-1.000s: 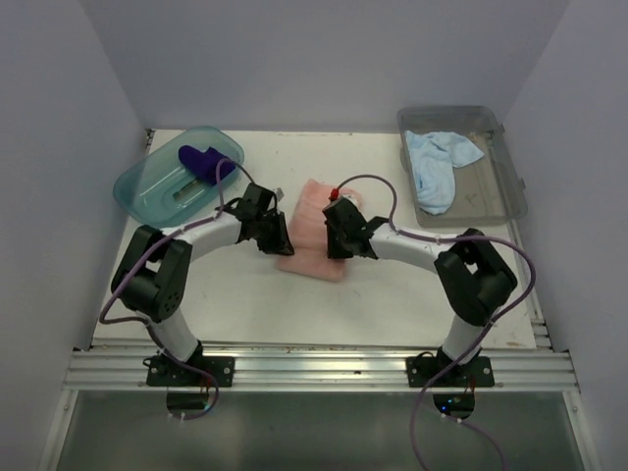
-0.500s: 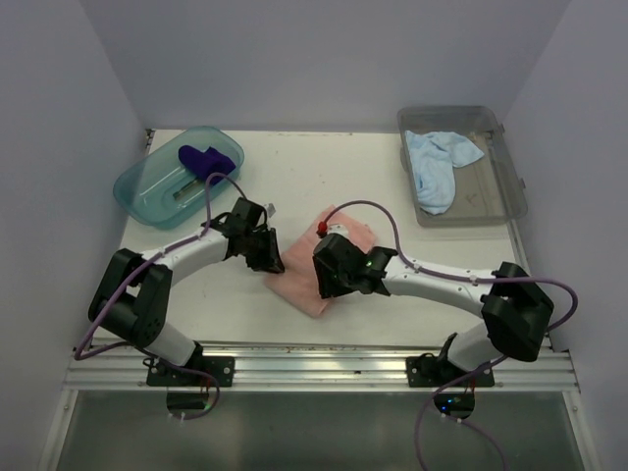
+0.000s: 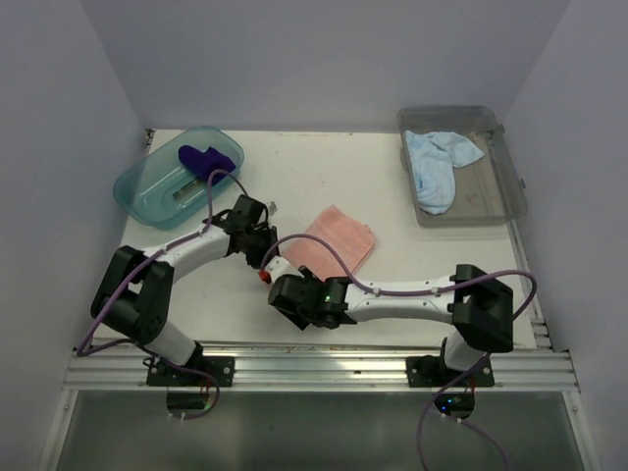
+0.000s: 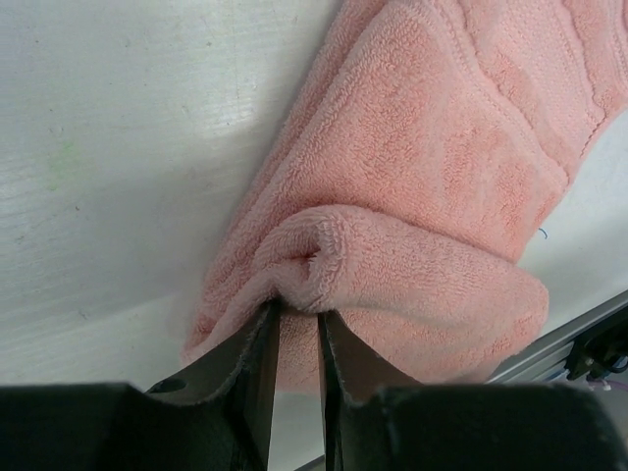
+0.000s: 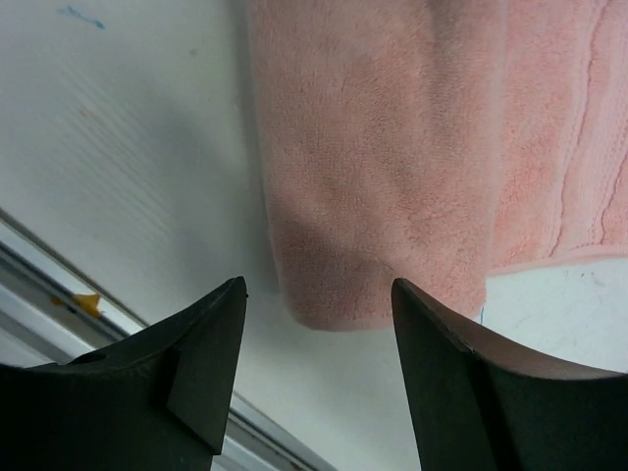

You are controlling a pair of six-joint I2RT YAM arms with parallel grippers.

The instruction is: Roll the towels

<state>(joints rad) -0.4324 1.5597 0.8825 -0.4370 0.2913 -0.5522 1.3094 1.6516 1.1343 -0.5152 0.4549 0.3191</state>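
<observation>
One high overview and two close wrist views, all meeting on the salmon pink towel (image 3: 334,240).
The top external camera looks down from above and behind the arms (image 3: 402,291) across the whole tabletop (image 3: 324,167). The left wrist camera peers along the left hand (image 4: 297,316), very near the towel's bunched fold. The right wrist camera looks down past the right hand (image 5: 316,287) at a flat towel edge and bare tabletop, slightly farther off.

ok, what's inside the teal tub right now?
A bunched dark purple towel lies in the teal tub, toward its far end. The tub's floor is mostly bare.
</observation>
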